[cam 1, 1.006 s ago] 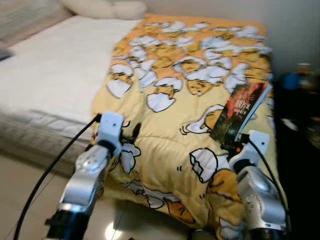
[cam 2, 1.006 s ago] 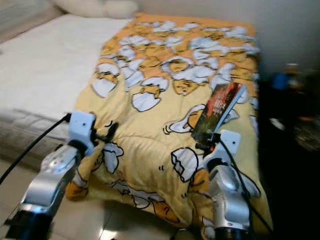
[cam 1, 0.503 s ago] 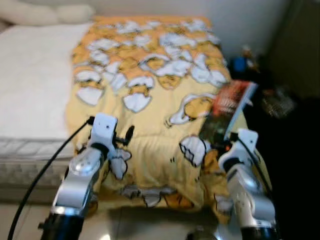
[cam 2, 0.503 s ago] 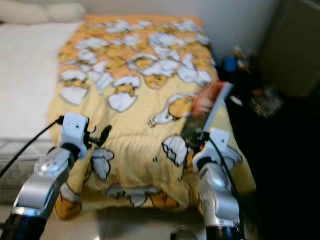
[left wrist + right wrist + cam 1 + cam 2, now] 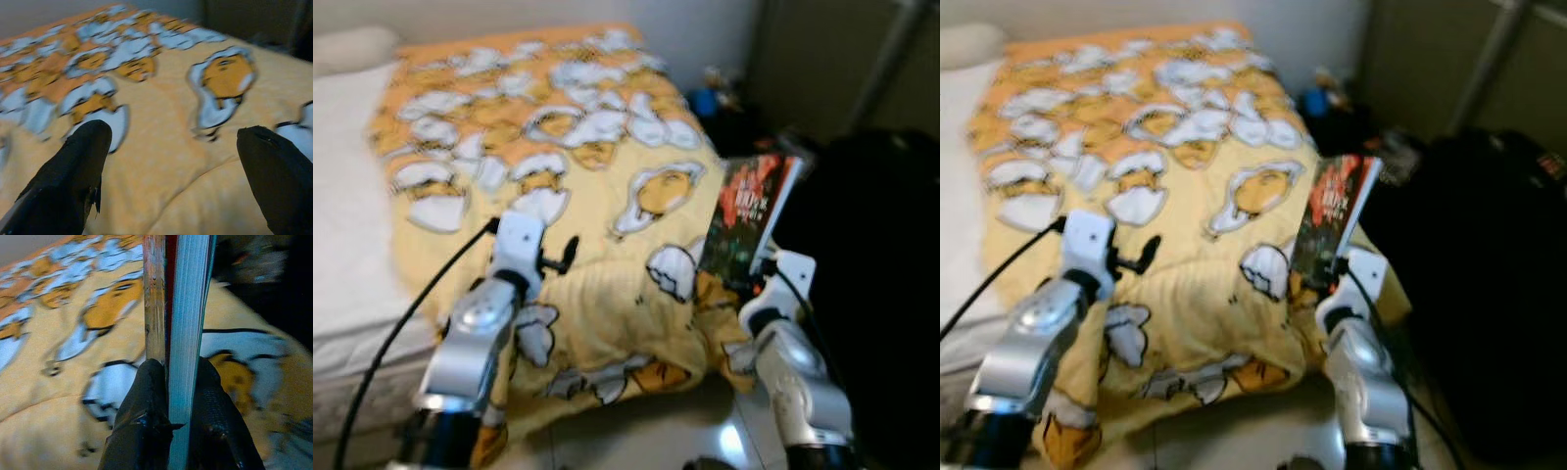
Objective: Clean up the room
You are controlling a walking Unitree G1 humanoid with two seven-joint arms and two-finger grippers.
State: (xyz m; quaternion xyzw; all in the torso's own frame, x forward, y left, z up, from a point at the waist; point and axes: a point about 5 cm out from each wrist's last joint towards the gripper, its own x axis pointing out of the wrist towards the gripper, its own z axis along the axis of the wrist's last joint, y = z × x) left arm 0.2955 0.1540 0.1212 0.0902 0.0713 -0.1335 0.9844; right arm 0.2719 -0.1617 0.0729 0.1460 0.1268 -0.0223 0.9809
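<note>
The book (image 5: 750,217) stands upright in my right end effector (image 5: 177,382), its two black fingers (image 5: 144,401) pinched on the lower edge, one on the dark red cover, the other on the far side of the pale page block. I hold it up over the right-hand corner of the bed (image 5: 342,196), the cover with its red lettering facing me, just above the yellow quilt (image 5: 597,176).

That quilt, printed with white-and-yellow egg figures, covers the right part of the bed and hangs down over its foot toward the pale tiled floor (image 5: 646,431). My left end effector (image 5: 176,161) hovers over the quilt near the foot of the bed, fingers spread wide with nothing between them; a black cable (image 5: 411,313) trails back from that wrist.

Left of the quilt lies bare white mattress. To the right of the bed sits a dark mass (image 5: 871,264), too blurred to name, and small blurred clutter with something blue (image 5: 705,100) by the wall.
</note>
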